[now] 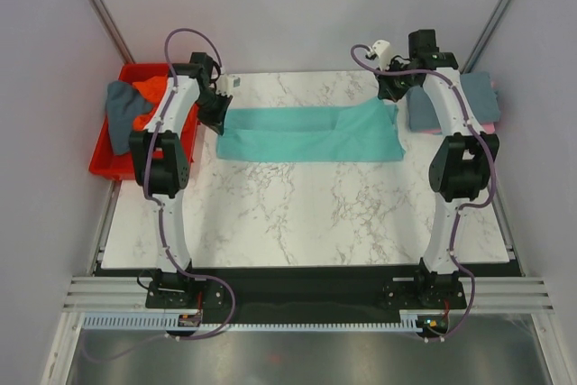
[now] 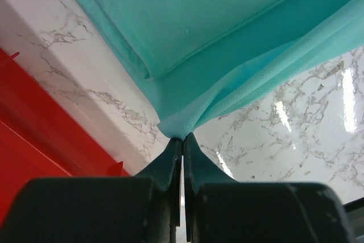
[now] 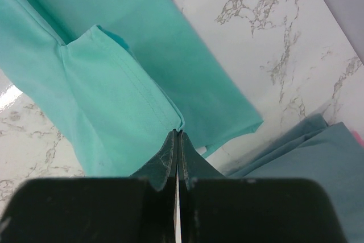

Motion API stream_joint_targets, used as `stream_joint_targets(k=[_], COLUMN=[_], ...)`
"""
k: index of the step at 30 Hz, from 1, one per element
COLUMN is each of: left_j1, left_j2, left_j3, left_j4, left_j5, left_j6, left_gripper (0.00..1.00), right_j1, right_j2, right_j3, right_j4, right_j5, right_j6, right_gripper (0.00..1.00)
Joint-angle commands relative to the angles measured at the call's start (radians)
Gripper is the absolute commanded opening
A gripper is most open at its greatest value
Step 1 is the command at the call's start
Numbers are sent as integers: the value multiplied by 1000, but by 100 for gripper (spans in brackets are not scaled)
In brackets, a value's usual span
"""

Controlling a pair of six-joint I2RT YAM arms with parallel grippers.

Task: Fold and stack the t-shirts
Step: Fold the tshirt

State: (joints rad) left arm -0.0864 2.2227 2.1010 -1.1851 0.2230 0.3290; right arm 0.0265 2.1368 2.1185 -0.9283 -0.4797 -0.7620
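- The left fingers (image 2: 169, 162) are clamped together on the left end of the soft teal-turquoise fabric t-shirt (image 1: 311, 135), which is folded into a long band across the far half of the white marble desk (image 1: 297, 214).
- The right fingers (image 3: 166, 160) pinch its lifted right hem corner.
- A red plastic bin (image 1: 104, 161) stands just beside the desk's left edge.
- A folded slate blue-grey t-shirt (image 1: 478, 96) lies at the desk's right edge.
- Bare marble runs from the band to the near edge.

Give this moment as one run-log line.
left gripper: shut on teal-turquoise fabric t-shirt, left end | right gripper: shut on its right end | slate blue-grey t-shirt: folded, far right

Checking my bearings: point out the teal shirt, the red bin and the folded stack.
teal shirt (image 1: 311, 132), top view, middle of cloth
red bin (image 1: 105, 162), top view, front wall
folded stack (image 1: 482, 96), top view, grey top layer
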Motion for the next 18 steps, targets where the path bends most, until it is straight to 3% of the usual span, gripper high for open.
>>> stream_joint_targets(k=[1,18], left_j1=[4,2], left_j2=[32,167], left_j3=[57,194], left_j4=[25,74], left_j5=[-76,-123], left_j6=[-31,-50], left_gripper=[2,2], right_j1=[-3,1], right_j2=[32,161], right_j3=[58,149], right_j4=[46,137], right_j5=[3,50], right_j6=[30,89], right_gripper=[0,0])
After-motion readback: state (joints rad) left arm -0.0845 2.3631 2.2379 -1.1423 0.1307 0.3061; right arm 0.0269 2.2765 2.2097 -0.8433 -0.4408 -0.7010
